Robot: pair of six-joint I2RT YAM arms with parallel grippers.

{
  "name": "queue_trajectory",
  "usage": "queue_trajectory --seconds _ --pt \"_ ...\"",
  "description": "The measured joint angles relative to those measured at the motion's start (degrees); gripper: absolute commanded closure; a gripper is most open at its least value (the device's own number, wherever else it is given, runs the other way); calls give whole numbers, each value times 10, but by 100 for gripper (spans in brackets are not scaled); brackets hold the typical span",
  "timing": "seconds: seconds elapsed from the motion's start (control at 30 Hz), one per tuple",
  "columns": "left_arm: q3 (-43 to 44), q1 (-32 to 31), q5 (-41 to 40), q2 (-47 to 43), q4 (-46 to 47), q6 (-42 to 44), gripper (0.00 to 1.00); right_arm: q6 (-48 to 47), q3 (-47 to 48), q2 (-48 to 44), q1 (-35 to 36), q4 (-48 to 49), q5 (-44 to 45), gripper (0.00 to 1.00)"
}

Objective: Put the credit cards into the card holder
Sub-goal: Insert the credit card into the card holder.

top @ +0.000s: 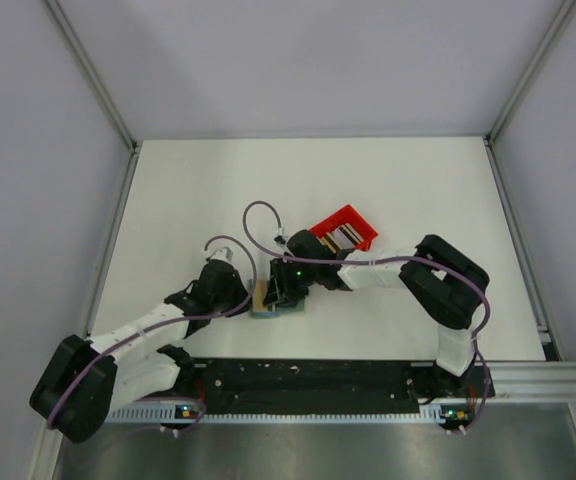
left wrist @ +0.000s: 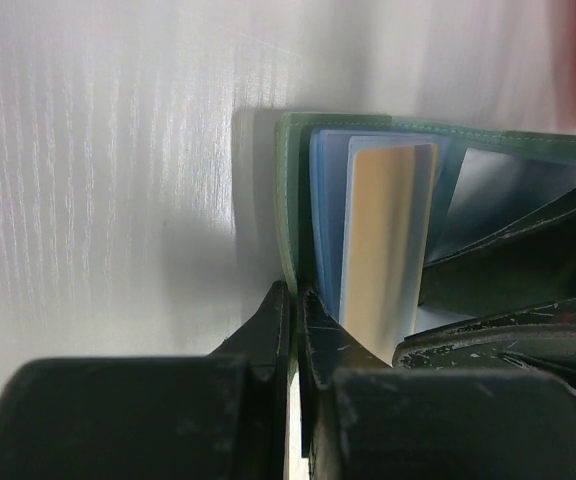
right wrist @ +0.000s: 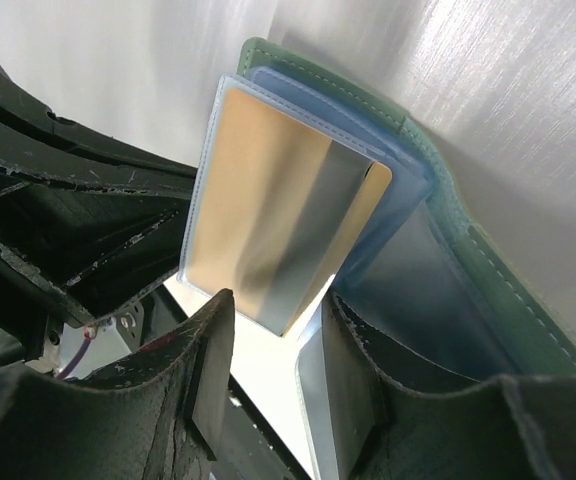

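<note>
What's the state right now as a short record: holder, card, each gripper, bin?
card holder: lying open on the table, light blue inside showing
gold card: in a clear sleeve; how far in is unclear
left gripper: shut, pinching the holder's green cover edge
right gripper: jaws apart, at the card's near end
red bin: beyond the holder, more cards inside

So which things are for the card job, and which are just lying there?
For the job: card holder, gold card, spare cards, red bin, left tool, right tool.
Just there: purple cables.
</note>
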Motion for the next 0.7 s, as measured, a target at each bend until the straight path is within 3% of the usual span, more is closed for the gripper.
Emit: queue_trajectory --seconds 0.47,0.7 --pt "0 0 -2 -2 -2 1 100 9 -23 -3 -2 36 -1 58" --pt "0 -1 0 -14 -3 0 100 -28 -23 -76 -2 -24 73 56"
